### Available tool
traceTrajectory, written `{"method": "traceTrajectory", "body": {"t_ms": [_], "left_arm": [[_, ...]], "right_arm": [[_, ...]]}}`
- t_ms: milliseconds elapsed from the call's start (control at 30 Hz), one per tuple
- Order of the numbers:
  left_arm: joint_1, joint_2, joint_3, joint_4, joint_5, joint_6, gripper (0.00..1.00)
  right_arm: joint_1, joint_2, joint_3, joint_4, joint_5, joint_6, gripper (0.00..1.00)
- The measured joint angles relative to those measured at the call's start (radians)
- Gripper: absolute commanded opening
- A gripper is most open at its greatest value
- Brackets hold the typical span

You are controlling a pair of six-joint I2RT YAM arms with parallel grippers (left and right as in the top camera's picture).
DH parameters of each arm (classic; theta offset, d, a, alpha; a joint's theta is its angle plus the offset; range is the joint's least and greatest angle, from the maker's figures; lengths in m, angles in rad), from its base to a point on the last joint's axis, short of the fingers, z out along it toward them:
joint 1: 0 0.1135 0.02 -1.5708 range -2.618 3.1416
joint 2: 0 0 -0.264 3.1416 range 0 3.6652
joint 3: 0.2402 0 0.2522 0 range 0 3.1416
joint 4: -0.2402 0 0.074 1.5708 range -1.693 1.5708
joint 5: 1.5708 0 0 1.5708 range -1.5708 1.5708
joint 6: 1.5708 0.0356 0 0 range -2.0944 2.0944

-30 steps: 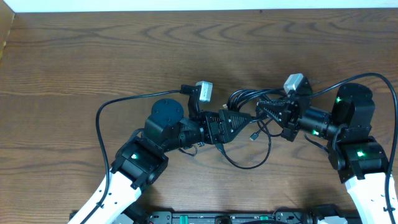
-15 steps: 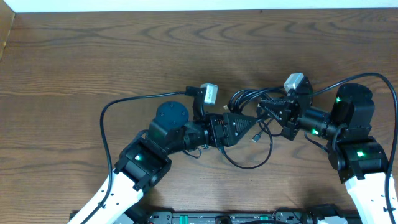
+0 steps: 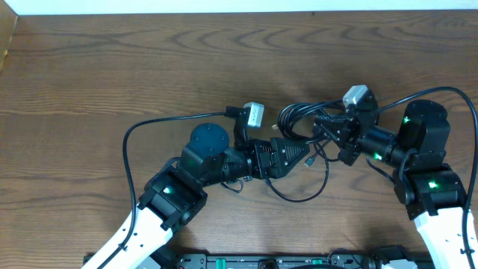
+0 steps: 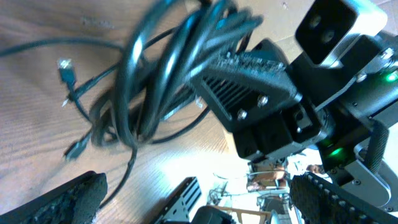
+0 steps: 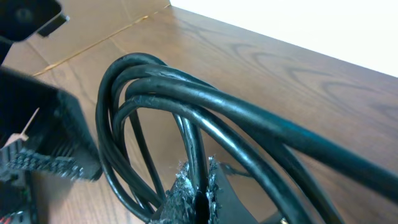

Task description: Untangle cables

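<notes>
The black cables (image 3: 297,118) hang tangled above the middle of the table, with a loose loop (image 3: 302,196) trailing toward the front. My right gripper (image 3: 326,128) is shut on one strand of the coil; the right wrist view shows that strand (image 5: 194,146) pinched between its pads (image 5: 180,186). Just left of the bundle, my left gripper (image 3: 302,154) is open. In the left wrist view its two fingers (image 4: 65,202) stand wide apart with nothing between them. There the cables (image 4: 146,81) hang ahead of it, with the right gripper (image 4: 245,81) holding them. Small plugs (image 4: 65,68) dangle above the wood.
A thick black arm cable (image 3: 149,123) arcs over the table left of the left arm. Another arm cable (image 3: 455,97) curves round the right arm. A cardboard edge (image 3: 9,37) sits at the far left. The wooden table (image 3: 149,52) stretches back to a white wall.
My left arm has barely moved, its open gripper still beside the bundle. The right gripper has shifted the coil slightly toward the back.
</notes>
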State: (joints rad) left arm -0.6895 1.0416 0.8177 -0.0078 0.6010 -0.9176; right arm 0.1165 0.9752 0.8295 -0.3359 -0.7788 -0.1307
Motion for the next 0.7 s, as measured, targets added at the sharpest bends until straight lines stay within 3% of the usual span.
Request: {"method": "traceTrajectory", "body": {"t_ms": [700], "left_arm": [[-0.001, 0.000, 0.000, 0.017, -0.055, -0.007, 0.97]], "right_arm": [[0.002, 0.000, 0.000, -0.024, -0.040, 0.000, 0.01]]}}
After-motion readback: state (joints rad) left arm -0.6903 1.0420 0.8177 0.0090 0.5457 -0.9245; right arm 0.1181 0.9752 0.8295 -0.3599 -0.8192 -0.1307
